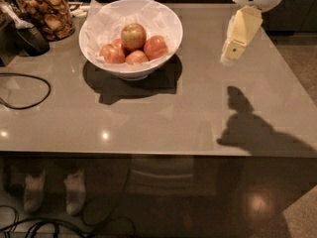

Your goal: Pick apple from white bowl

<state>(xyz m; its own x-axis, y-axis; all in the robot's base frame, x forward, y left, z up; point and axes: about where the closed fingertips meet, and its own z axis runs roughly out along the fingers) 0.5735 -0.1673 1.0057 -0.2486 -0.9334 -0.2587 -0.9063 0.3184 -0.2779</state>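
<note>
My claw hangs in the air above the table, near the right edge and toward the far right corner. It points down and slightly left. I cannot tell from here whether it is open or closed, but it carries nothing. It is high enough to throw a separate shadow onto the tabletop closer to the near edge. I read that height as deliberate, since a sideways move at this level should pass over the rim of the bowl rather than hit it.

The bowl sits well apart from the claw, by the far edge and left of the middle. It is lined with crinkled paper. The apple I want is the pale yellowish one, resting on top of redder apples. That position suits me, because it is the highest fruit and open from above, so I judge a straight descent would reach it without disturbing the rest. The reach has begun.

At the far left corner stands a jar of brown snacks, and a black cable loops along the left edge. Both are on the far side of the bowl from the claw, out of its likely path.
</note>
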